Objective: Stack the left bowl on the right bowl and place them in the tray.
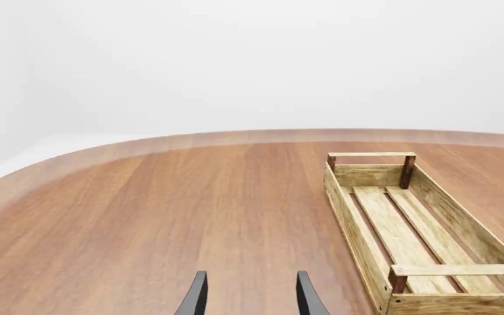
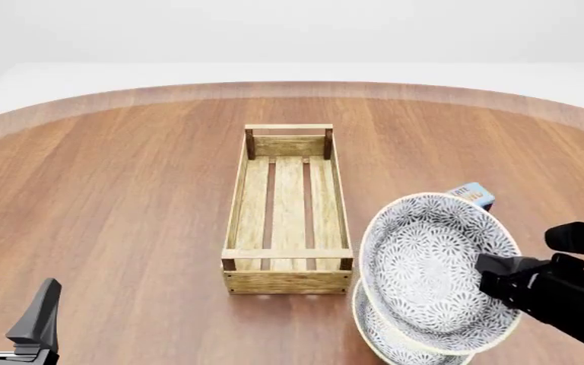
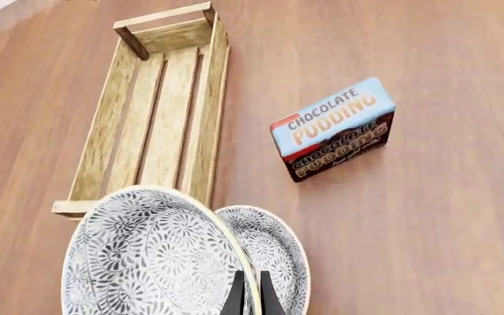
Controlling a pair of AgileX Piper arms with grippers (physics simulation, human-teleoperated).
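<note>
Pale grey-white background wraps a round reddish wooden desk (image 2: 119, 190) in every view. From the left wrist view, the desk curves across the middle of the frame and the tray (image 1: 427, 230), a long light-wood crate with slatted bottom and darker corner posts, lies at the right side, holding nothing; the left gripper (image 1: 252, 295) shows at the bottom centre as two dark fingertips standing apart with only bare wood between them, so its jaws are open. In the front view the tray runs lengthwise down the middle of the frame; the left gripper sits at the lower left corner, and at the lower right the right gripper (image 2: 495, 277) pinches the rim of the upper bowl (image 2: 429, 266), a white bowl with grey floral pattern, tilted up on edge toward the camera. Beneath it lies the lower bowl (image 2: 388, 342), just right of the tray's near end. A corner of the chocolate pudding box (image 2: 473, 194) peeks out behind the raised bowl. In the right wrist view the jaws are closed on the upper bowl's rim at the bottom centre, the tray stretches toward the upper left, and the pudding box lies on the desk right of centre.
</note>
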